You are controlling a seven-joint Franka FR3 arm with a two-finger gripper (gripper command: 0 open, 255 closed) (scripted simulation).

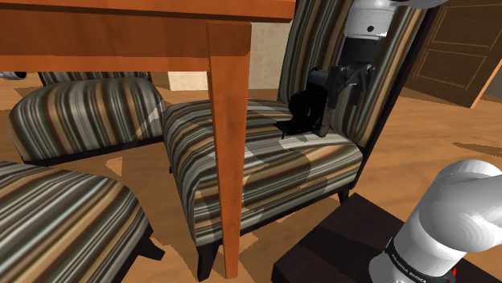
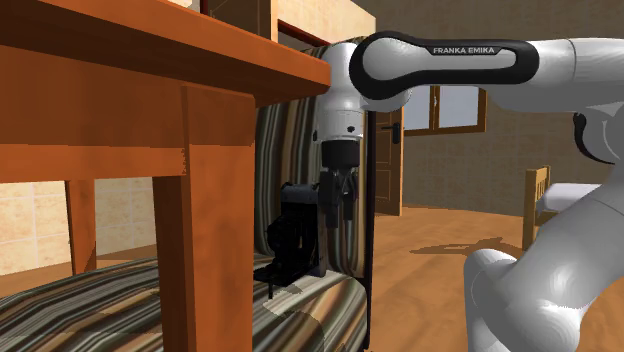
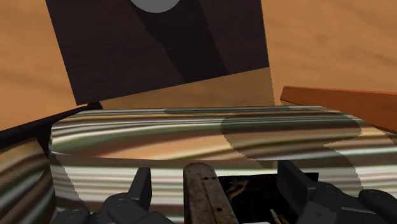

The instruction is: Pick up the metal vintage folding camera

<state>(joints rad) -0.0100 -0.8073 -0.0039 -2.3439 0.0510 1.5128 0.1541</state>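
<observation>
**Camera on the striped chair seat, jaws apart beside it**

Your target, the black folding camera with a rust-brown metal strip [image 1: 304, 112], stands upright on the seat of a brown, cream and black striped upholstered chair [image 1: 265, 169], right of centre in the shoulder view and close to the chair's back. In the second exterior view the camera [image 2: 293, 238] is at the middle of the frame, at the rear of the striped seat [image 2: 300, 310].

The white arm [image 2: 440, 60] comes down from the upper right of that frame, and its jaws hang just beside the camera. In the wrist view the jaws stand apart. The camera's brown strip [image 3: 202, 194] appears between them, and you cannot see either finger pressing on it.

Around the chair, you have an orange-brown wooden table whose leg [image 1: 229, 145] cuts down the middle of the shoulder view, in front of the seat. Two more striped chairs sit at that frame's left, one above [image 1: 88, 112] and one below [image 1: 56, 217]. The floor is orange-brown wood [image 1: 426, 153]. A dark brown panelled door [image 1: 458, 56] is at the upper right, and the dark box stand [image 1: 338, 241] at the lower right. A window [image 2: 460, 105] shows right of centre in the second exterior view.
</observation>
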